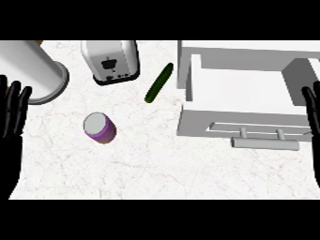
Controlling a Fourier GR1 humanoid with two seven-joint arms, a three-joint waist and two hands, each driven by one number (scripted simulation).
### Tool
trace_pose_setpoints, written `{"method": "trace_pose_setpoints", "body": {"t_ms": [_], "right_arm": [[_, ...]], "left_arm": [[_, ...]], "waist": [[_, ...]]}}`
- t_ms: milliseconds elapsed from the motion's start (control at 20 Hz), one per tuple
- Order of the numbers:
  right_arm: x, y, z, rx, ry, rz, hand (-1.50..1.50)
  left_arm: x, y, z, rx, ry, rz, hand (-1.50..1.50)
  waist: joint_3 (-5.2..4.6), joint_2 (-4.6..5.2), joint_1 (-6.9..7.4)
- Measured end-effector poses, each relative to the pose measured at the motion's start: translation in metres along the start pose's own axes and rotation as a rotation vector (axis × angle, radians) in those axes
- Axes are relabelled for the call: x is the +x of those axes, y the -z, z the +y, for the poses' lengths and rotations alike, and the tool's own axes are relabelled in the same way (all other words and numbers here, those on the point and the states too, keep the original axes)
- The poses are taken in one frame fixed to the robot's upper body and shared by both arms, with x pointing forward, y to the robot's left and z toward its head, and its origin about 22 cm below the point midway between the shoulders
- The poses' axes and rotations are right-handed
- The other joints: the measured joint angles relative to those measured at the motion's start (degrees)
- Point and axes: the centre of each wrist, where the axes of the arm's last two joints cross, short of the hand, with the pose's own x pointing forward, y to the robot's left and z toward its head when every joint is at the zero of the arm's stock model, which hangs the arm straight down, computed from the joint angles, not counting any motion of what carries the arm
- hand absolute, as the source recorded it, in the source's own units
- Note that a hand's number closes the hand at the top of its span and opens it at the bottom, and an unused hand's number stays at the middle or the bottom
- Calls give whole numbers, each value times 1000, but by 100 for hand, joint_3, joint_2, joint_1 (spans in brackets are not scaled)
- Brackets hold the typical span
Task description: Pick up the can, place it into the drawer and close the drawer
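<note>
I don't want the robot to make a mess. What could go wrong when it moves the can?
The can stands alone on the counter; a clumsy touch from the left hand might tip it and let it roll. The cucumber lies just beside the open drawer, on the can's side, so a low carry could knock it.

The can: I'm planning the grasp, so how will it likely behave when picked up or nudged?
The can stands upright on the counter, so a sideways nudge could tip it. Its round purple wall suggests it would roll once down. The smooth-looking sides may slip in the fingers.
</note>
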Motion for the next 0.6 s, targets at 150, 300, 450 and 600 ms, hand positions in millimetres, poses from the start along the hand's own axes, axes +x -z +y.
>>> {"method": "trace_pose_setpoints", "body": {"t_ms": [150, 300, 450, 600], "right_arm": [[-1, 2, 4, 43, 17, 9, -150], [-3, 5, 9, 75, 34, 9, -150], [-15, -5, 2, -11, 11, 136, -150], [-20, -12, -7, -76, -13, 218, -150]], "left_arm": [[-3, 5, 1, -154, -89, -12, -150], [-3, 14, -11, -413, -233, -47, -150], [-19, 11, -1, -636, -232, 80, -150], [-31, 16, 29, -787, -246, 164, -150]], "waist": [[10, -37, -148], [3, -14, -346], [6, 20, -488], [11, 4, -482]]}}
